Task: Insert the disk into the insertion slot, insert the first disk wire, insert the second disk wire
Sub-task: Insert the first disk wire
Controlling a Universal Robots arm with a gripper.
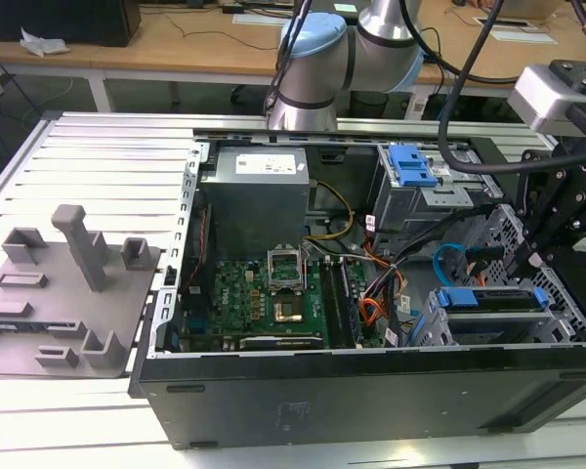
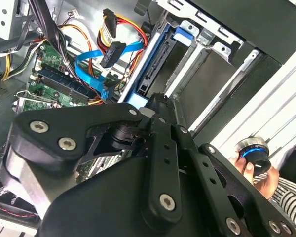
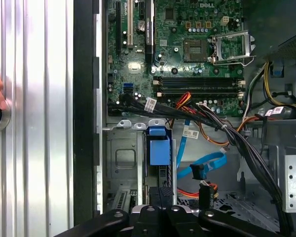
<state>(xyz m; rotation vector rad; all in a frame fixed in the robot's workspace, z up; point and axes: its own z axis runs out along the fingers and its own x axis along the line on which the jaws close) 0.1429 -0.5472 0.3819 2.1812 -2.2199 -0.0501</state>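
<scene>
The disk, silver in its bright blue frame, lies in the insertion slot, a low grey cage on the exterior view's right. My gripper reaches down to the disk's far end and looks shut. In the first wrist view the gripper meets the disk's blue handle end inside the insertion slot. The second disk wire, a light-blue looped cable, hangs loose beside the cage with its dark plug free. It also shows in the second wrist view, near the gripper.
An orange and black wire bundle with a dark plug hangs near the cage. A taller grey bay with a blue latch stands behind. The motherboard covers part of the case floor. A hand holds a round device outside the case.
</scene>
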